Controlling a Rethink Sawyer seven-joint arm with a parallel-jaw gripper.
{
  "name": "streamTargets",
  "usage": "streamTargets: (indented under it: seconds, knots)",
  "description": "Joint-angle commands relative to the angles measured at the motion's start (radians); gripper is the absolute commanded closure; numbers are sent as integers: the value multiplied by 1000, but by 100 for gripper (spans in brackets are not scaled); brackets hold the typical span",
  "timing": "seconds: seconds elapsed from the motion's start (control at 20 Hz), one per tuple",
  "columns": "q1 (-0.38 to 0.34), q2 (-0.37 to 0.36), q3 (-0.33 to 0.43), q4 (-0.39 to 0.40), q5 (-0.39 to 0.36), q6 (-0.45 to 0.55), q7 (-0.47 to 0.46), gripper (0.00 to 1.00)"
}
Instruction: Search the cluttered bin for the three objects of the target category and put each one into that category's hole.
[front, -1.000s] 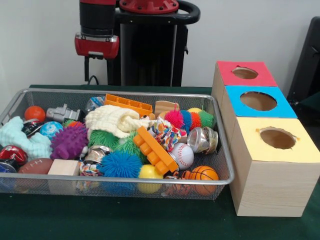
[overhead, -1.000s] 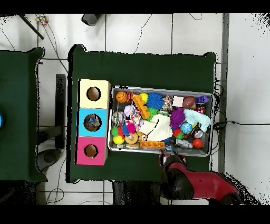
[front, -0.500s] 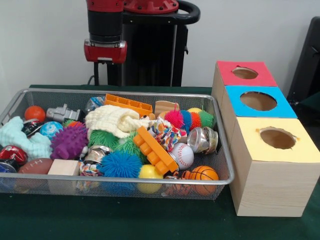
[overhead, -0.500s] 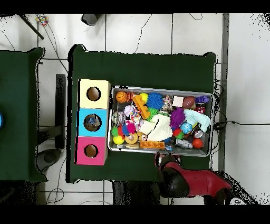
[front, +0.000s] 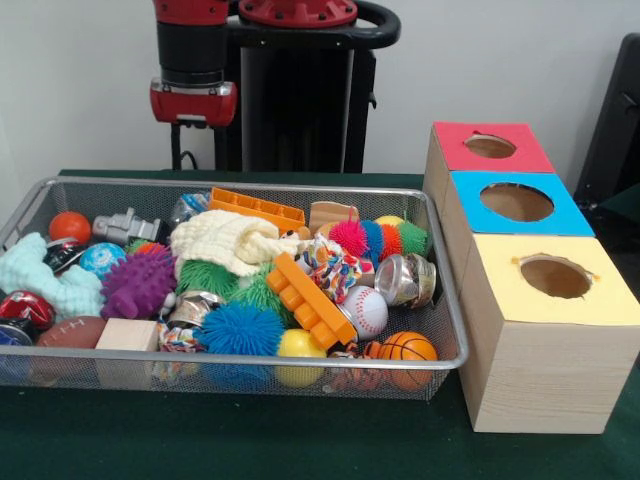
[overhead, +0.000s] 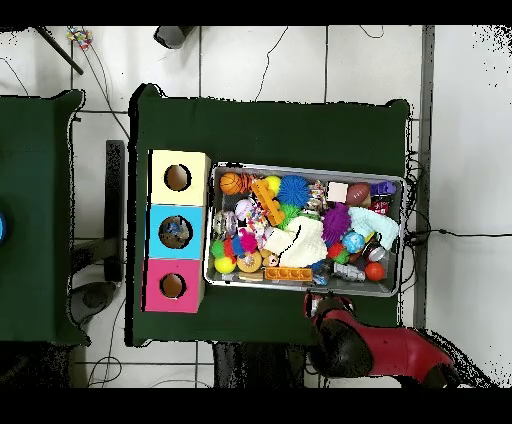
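Note:
A wire mesh bin (front: 440, 262) holds a heap of toys: an orange studded brick (front: 308, 300), a baseball (front: 366, 310), a small basketball (front: 408, 347), a blue spiky ball (front: 238, 328), a purple spiky ball (front: 138, 283) and a cream knitted cloth (front: 232, 240). My gripper (front: 195, 150) hangs behind the bin's far rim, left of centre, above the table and touching no toy. In the overhead view the gripper (overhead: 322, 300) sits just outside the bin's (overhead: 300, 167) lower edge. Right of the bin stand three boxes, each with a round hole: red (front: 520, 150), blue (front: 560, 210), yellow (front: 600, 295).
Also in the bin are a wooden block (front: 127, 335), a toy football (front: 70, 332), an orange ball (front: 69, 226), a yellow ball (front: 300, 345) and a flat orange brick (front: 257, 209). Something lies inside the blue box's hole (overhead: 175, 232). Green cloth (front: 250, 440) covers the table.
The arm swung a little to the right in the front view, then came back left to about where it was a second ago. The toys have not moved.

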Motion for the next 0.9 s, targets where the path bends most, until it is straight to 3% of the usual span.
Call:
streamTargets:
  seconds: [0.05,0.3,0.45,0.9]
  knots:
    - [-85,-40,145,-86,21,159,-67,0]
    - [-122,-115,200,-72,61,249,-99,0]
    - [-107,-135,201,-82,61,273,-82,0]
    - [-41,-85,196,-143,51,276,-21,0]
